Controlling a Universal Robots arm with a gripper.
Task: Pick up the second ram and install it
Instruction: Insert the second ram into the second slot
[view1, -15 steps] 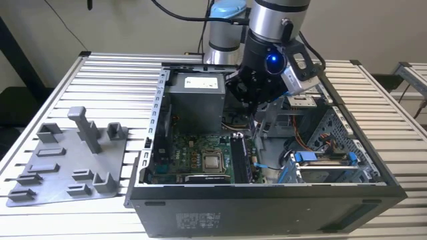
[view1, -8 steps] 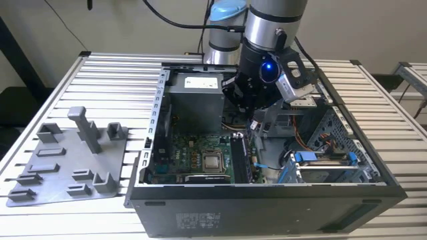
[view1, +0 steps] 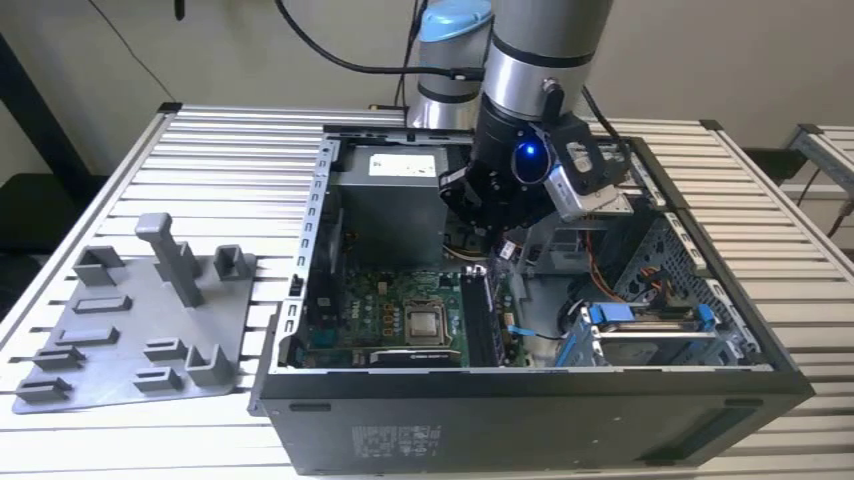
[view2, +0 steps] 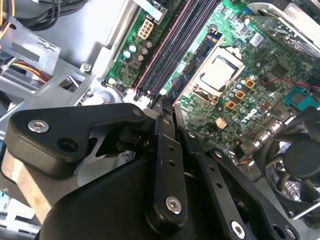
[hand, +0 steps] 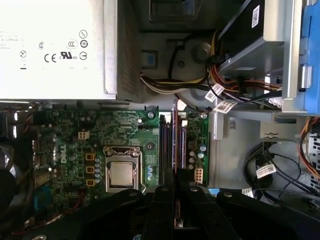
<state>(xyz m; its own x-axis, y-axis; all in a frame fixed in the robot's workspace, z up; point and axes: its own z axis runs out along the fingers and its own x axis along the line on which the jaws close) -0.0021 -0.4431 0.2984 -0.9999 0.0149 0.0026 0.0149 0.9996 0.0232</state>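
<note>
One gripper (view1: 505, 243) hangs inside the open computer case (view1: 534, 400), directly above the memory sockets (hand: 171, 142) of the green motherboard (hand: 65, 145). In both wrist views its fingers (view2: 167, 125) are drawn together on the second ram (hand: 175, 165), a thin dark strip held on edge and running in line with the sockets. Judged step: insertion, the pick being done. Seating calls for the strip's lower edge to align with one free socket and for a straight press downward. The grey tray (view1: 120, 330) lies beside the case.
</note>
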